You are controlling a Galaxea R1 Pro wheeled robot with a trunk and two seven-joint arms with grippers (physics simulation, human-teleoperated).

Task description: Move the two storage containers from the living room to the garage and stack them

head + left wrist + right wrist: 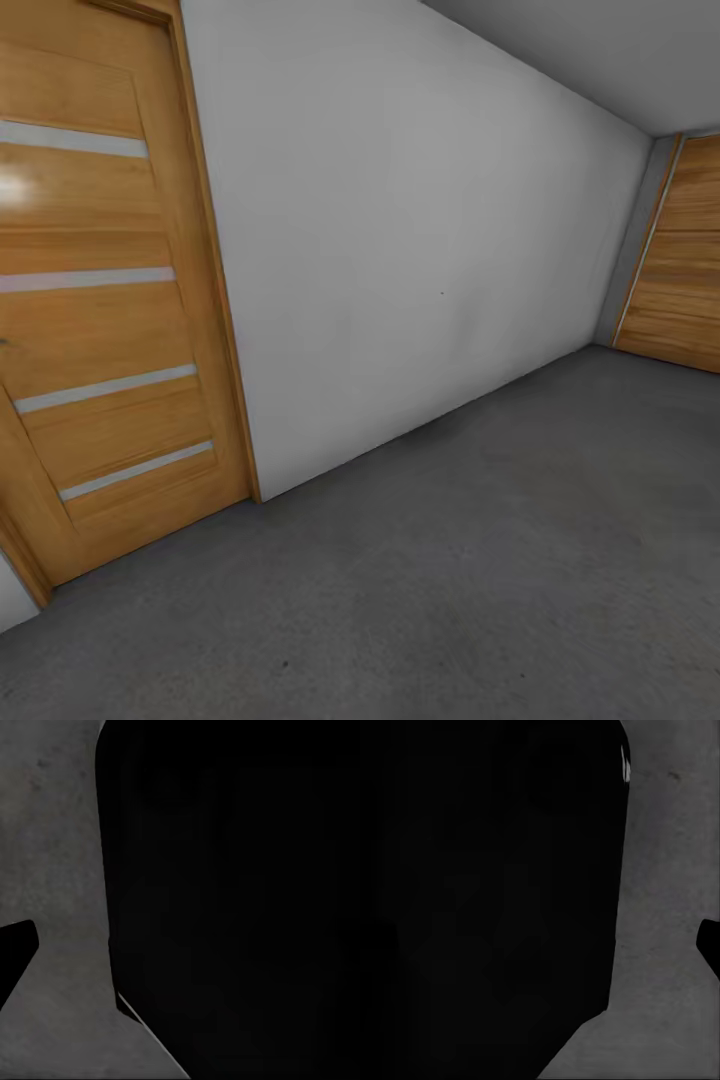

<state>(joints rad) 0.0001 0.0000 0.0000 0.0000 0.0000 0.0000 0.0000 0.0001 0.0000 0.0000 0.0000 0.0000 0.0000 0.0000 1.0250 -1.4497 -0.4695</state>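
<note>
I am in the garage, and the two storage containers are out of view. The head view looks over the dark grey concrete floor [480, 560] toward a plain white wall [420, 260]. In the left wrist view a large black shape [232, 900] covers most of the picture, and one black fingertip [15, 960] pokes in over the floor [52, 855]. The right wrist view has a similar black mass [487, 900] and a black fingertip [709, 945] at the edge, above the floor [660, 870]. Neither gripper's jaws can be made out.
A wooden door with pale stripes [100, 300] stands close at the left in its frame. A second wooden door [685, 270] is at the far right corner. The grey ceiling [590, 50] slants overhead.
</note>
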